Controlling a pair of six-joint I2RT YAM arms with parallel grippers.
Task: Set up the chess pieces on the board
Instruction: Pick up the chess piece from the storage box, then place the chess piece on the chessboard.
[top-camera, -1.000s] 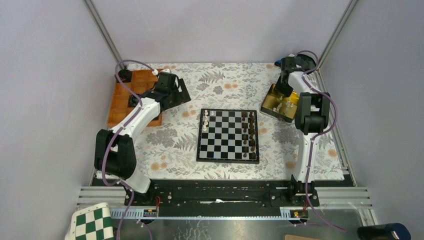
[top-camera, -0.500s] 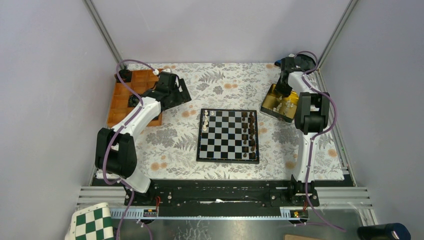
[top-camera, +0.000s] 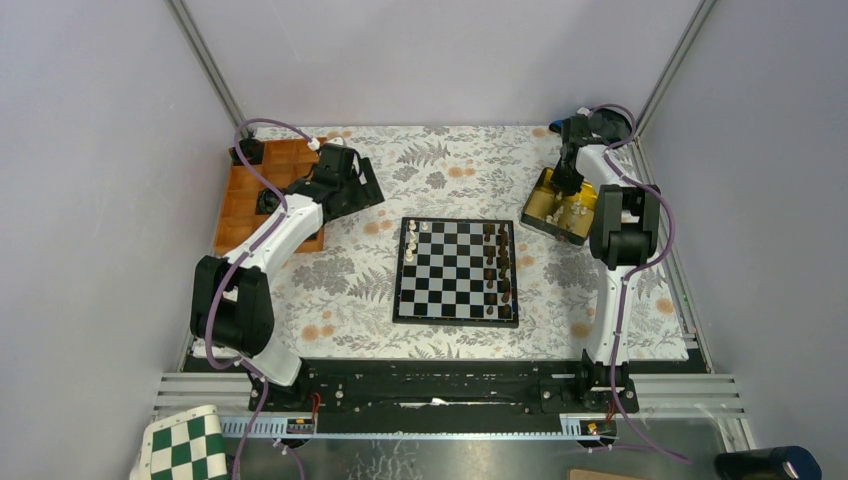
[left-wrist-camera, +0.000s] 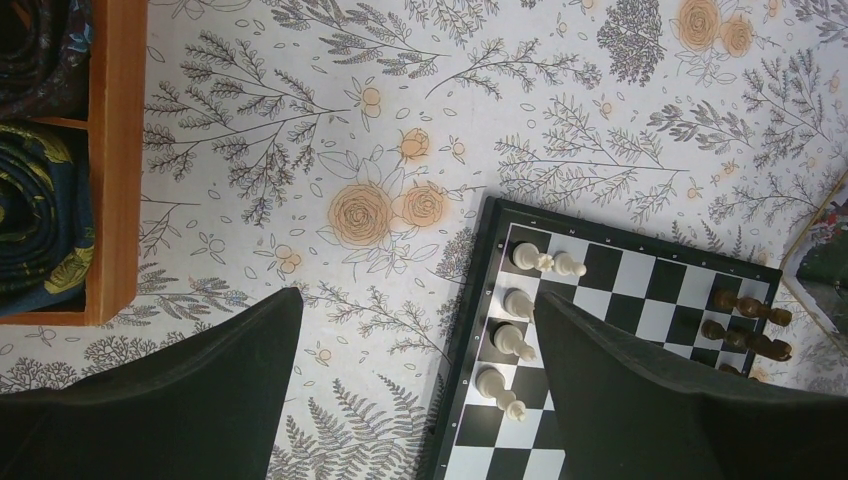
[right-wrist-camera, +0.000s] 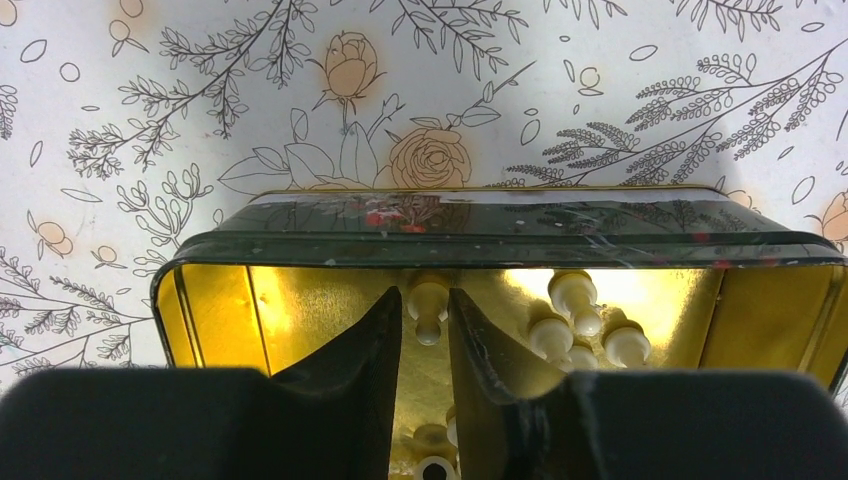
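Right gripper (right-wrist-camera: 421, 305), grasp indeterminable, sits in gold-lined tin (right-wrist-camera: 480, 243) of tiny cream chess pieces (right-wrist-camera: 575, 295); left gripper (left-wrist-camera: 418, 310) gapes near black-framed chessboard (left-wrist-camera: 640, 290).

Tin (right-wrist-camera: 210, 310) glossy gold metal inside; chess pieces (right-wrist-camera: 572, 292) smooth cream plastic; tray (left-wrist-camera: 120, 150) matt wood; tablecloth (left-wrist-camera: 250, 120) matt

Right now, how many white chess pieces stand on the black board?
5 white pieces: four in the left edge column of the board, one beside the farthest. They are tiny; I may miss one.
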